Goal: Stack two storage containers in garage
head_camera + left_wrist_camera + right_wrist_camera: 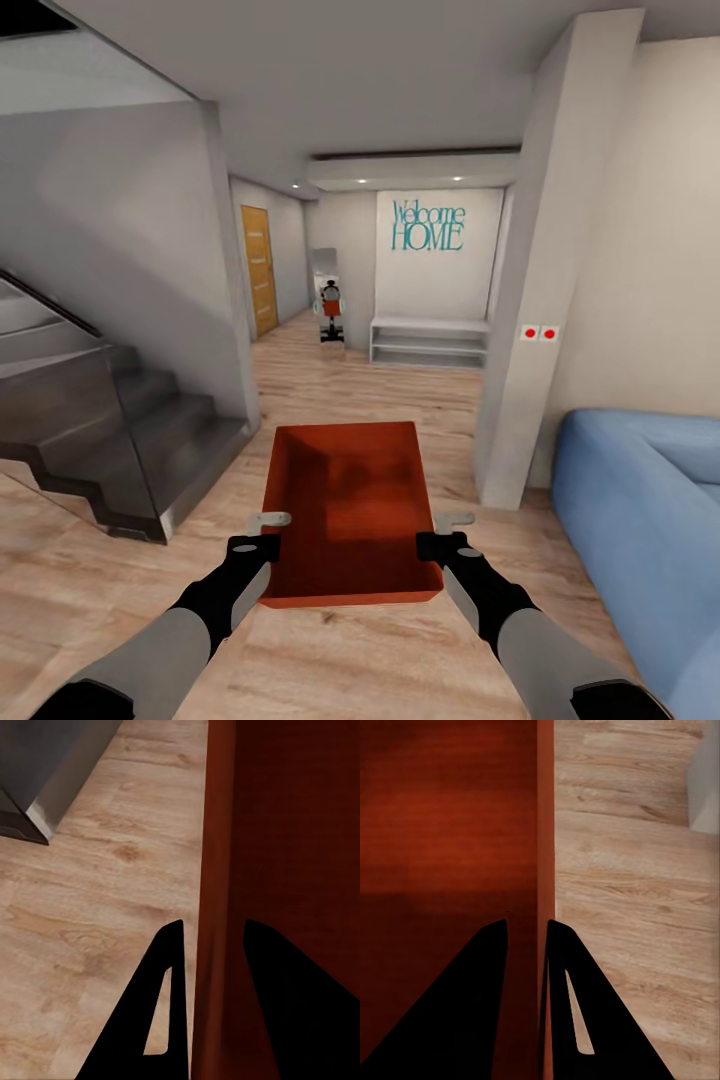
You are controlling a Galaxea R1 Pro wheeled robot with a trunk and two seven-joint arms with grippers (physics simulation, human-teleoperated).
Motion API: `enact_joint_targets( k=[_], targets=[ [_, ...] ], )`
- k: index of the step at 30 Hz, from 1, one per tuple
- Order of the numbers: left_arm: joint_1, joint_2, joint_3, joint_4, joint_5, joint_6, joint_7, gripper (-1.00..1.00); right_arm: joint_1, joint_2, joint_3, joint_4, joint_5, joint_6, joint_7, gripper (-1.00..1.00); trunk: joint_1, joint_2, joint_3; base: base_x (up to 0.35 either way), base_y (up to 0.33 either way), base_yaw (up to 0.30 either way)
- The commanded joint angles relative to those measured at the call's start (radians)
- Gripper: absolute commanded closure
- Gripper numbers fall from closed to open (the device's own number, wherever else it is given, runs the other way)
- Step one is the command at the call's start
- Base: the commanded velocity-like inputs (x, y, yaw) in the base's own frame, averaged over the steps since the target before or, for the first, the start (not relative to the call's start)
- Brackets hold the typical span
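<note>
My left pincer (268, 521) and right pincer (450, 522) each clamp a side wall of the red bin (350, 500), above the wood floor (90, 570).

The words "Welcome HOME" (428, 226) are displayed in teal lettering on the white wall panel (480, 280) above the low bench (428, 341).

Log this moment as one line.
carrying storage container | left tool shut on left wall | right tool shut on right wall | living room, facing hallway
</note>
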Motion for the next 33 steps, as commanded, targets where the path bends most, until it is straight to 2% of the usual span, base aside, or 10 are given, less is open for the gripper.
enact_joint_targets(
  k=[1,26,27,33],
  targets=[
    [0.0,0.031,0.087,-0.002,0.0,0.007,0.011,1.0,0.0,-0.002,-0.033,-0.005,0.001,0.006,-0.005,1.0,0.001,-0.001,0.0,0.321,0.076,-0.013],
    [0.0,0.031,0.088,0.0,0.0,0.009,0.011,1.0,0.0,-0.002,-0.034,-0.005,0.001,0.006,-0.005,1.0,0.001,-0.001,0.0,0.321,0.039,-0.001],
    [0.0,-0.003,-0.01,-0.007,0.006,0.005,0.011,1.0,0.0,0.001,0.003,0.001,0.0,0.001,-0.003,1.0,0.001,-0.001,0.0,0.0,0.0,0.0],
    [0.0,-0.003,-0.01,-0.016,0.018,0.002,0.009,1.0,0.0,0.0,-0.003,0.008,0.028,-0.001,-0.004,1.0,0.001,-0.001,0.0,0.0,0.0,0.0]
  ],
)
